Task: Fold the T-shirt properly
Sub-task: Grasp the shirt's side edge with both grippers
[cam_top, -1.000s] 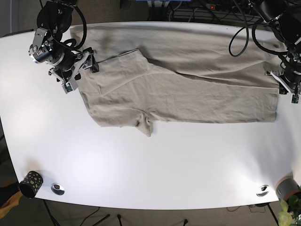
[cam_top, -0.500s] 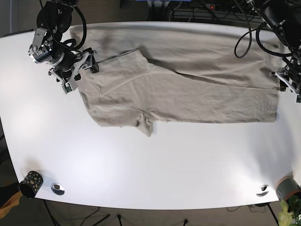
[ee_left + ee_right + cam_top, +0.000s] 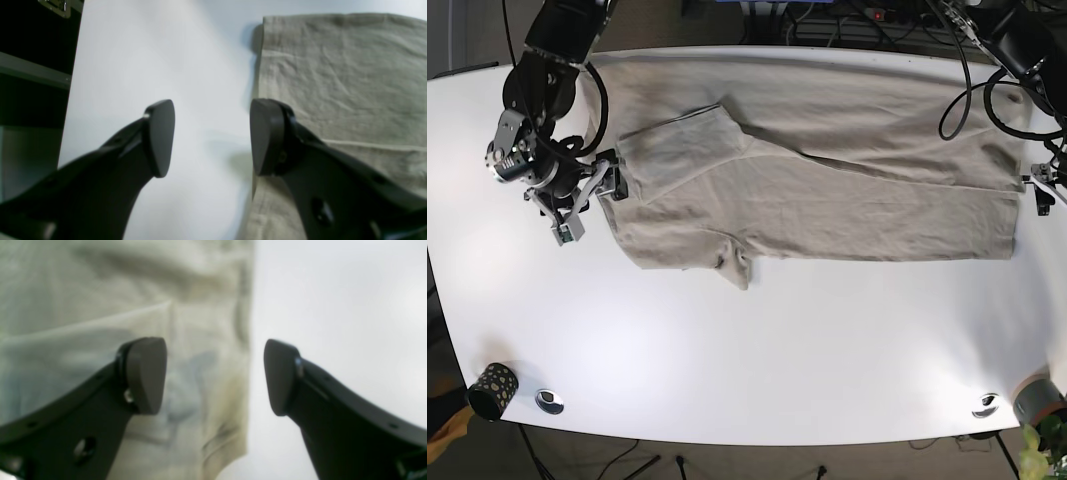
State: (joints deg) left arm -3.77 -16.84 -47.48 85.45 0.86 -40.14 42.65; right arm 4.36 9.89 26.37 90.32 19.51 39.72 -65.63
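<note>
Both arms had slid along the shirt's ends since the earlier frames. On the white table the beige T-shirt lay partly folded, wrinkled, one sleeve tucked over. My right pincer and left pincer straddled opposite edges, spread wide and gripping nothing, apparently to pinch both together.

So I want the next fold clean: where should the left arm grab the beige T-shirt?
Grip the beige T-shirt at its straight hem edge, coming in from the bare white table side; the open left gripper already straddles that edge.
</note>
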